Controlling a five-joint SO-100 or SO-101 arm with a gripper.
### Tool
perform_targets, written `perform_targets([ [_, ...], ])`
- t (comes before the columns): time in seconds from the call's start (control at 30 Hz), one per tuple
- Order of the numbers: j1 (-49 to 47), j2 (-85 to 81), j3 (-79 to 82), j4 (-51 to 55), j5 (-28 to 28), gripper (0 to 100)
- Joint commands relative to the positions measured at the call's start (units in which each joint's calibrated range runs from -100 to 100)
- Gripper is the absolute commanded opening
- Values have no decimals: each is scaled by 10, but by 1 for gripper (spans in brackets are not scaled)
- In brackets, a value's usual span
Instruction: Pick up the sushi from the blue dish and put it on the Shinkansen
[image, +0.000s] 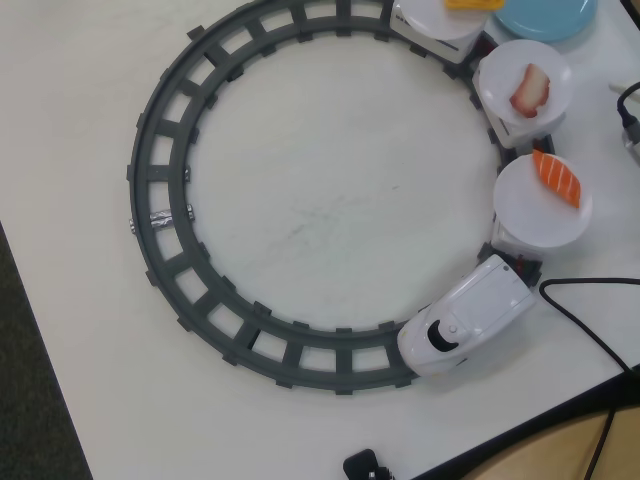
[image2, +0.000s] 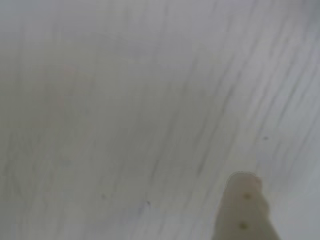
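The blue dish (image: 548, 17) sits at the top right edge of the overhead view, partly cut off; its visible part carries no sushi. The white Shinkansen (image: 463, 327) stands on the grey track (image: 160, 190) at the lower right, its cars topped by white plates. One plate (image: 543, 208) carries an orange salmon sushi (image: 556, 176), another (image: 524, 82) a red-and-white sushi (image: 530, 90). A third plate (image: 438, 14) at the top edge carries a yellow piece (image: 474, 4). My gripper is absent from the overhead view. The blurred wrist view shows one pale finger (image2: 244, 207) over bare table; the other is hidden.
The ring of track fills most of the white table (image: 330, 210). Black cables (image: 590, 330) run along the right side and a small black object (image: 364, 466) lies at the front edge. The table edge and dark floor (image: 30, 400) are at the lower left.
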Motion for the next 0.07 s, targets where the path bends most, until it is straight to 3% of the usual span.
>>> perform_targets([
  [0.0,0,-90,55,0,-1,33],
  [0.03,1,-110,59,10,2,33],
])
